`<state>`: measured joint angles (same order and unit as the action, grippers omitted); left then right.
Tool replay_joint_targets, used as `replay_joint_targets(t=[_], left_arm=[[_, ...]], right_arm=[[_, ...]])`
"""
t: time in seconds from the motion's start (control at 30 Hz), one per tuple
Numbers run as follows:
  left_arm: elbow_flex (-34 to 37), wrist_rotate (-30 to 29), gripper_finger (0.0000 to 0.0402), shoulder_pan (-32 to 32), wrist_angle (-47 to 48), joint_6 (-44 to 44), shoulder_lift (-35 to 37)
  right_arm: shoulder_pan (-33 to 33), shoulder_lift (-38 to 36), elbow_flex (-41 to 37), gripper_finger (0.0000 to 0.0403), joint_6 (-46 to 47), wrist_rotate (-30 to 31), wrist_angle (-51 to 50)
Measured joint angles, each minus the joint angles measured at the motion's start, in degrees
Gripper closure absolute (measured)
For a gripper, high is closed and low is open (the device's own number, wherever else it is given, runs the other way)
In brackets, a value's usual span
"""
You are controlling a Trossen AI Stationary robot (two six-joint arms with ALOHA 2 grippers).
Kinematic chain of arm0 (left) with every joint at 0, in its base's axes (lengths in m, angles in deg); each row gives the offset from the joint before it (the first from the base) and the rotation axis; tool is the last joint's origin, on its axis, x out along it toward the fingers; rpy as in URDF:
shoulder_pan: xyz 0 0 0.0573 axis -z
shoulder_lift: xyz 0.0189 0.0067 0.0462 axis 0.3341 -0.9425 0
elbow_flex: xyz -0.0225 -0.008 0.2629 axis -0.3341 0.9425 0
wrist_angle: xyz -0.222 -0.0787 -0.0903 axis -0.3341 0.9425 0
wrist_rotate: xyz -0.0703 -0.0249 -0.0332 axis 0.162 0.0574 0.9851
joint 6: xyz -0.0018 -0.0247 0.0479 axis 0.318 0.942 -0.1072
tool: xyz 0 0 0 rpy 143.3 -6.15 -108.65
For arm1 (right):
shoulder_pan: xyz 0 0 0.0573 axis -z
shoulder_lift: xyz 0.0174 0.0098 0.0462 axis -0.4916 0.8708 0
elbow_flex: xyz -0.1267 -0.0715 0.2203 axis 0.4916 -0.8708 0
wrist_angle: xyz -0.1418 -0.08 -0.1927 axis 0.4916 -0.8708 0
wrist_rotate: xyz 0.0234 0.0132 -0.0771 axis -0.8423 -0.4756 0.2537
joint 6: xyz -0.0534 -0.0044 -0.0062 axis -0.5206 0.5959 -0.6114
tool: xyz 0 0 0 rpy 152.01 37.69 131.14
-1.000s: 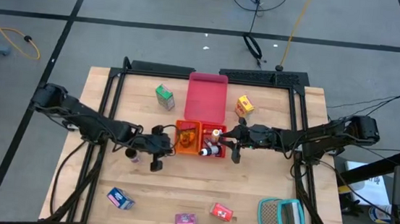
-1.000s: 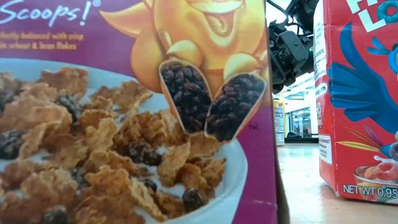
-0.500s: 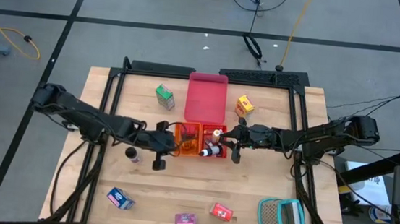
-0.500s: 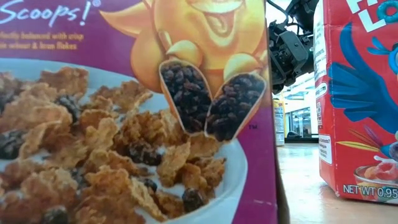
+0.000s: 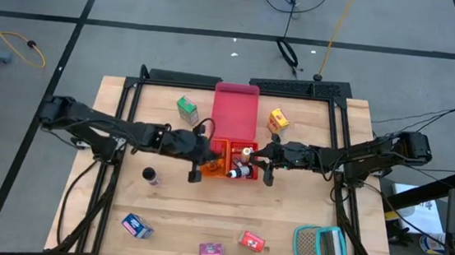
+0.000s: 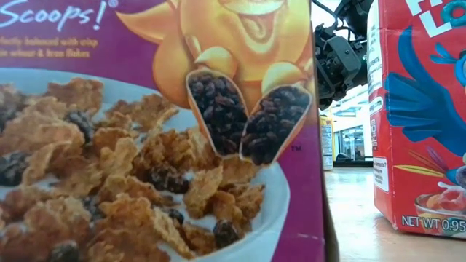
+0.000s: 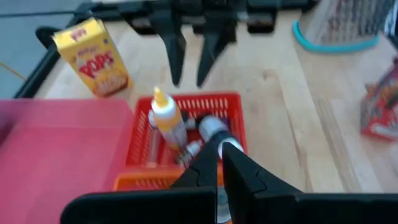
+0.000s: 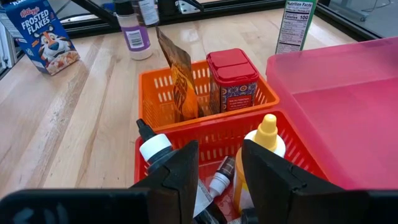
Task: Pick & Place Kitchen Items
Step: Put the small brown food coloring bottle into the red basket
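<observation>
Well, from overhead I see the wooden table [image 5: 286, 215] with the big pink tray [image 5: 235, 112] at its middle-back, and the orange basket [image 5: 213, 158] and red basket [image 5: 242, 160] sitting side by side against the tray's near edge.

My left gripper [image 5: 196, 172] reaches in from the left, over the left part of the orange basket. In its wrist view the two dark fingers [image 7: 205, 165] lie almost together with only a thin slit between them, and I see nothing pinched there; they point over the red basket.

My right gripper [image 5: 269, 175] comes in from the right and sits at the red basket's right rim. Its jaws are spread moderately wide and empty, straddling the air above the basket's contents.

Inside the red basket stand a yellow-capped squeeze bottle [image 8: 261, 146] and a white-capped bottle [image 8: 157, 149], with a smaller little bottle [image 8: 219, 179] lying between them. The orange basket holds a red-lidded jar [image 8: 234, 79] and a brown packet [image 8: 177, 74] leaning upright beside it.

Loose on the table: a green box [image 5: 186, 109] left of the pink tray, a yellow box [image 5: 278, 120] right of it, a dark-capped bottle [image 5: 150, 175] standing alone, and along the near edge a blue box [image 5: 136, 225], a pink box [image 5: 211, 249] and a red box [image 5: 252, 242]. The teal mesh basket [image 5: 321, 248] lies at the near-right corner.
</observation>
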<state>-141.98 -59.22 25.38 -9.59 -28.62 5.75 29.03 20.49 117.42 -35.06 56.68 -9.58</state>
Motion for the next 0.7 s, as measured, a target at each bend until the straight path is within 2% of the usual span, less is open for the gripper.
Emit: replay_joint_targets(t=[0.1,0.27,0.7], left_arm=[[0.0,0.69,0.04,-1.37,-2.98,-0.28,-1.3],[0.0,5.39,0.0398,-2.94,-10.48,-1.85,-4.82],[-0.07,6.41,0.0399,-6.32,-20.24,-2.69,-10.26]], right_arm=[[-0.01,0.0,0.0,0.0289,0.0,0.0,0.01],[-0.01,0.0,0.0,0.0289,-0.02,0.0,0.01],[0.0,0.0,-0.02,0.0289,0.0,0.02,-0.35]])
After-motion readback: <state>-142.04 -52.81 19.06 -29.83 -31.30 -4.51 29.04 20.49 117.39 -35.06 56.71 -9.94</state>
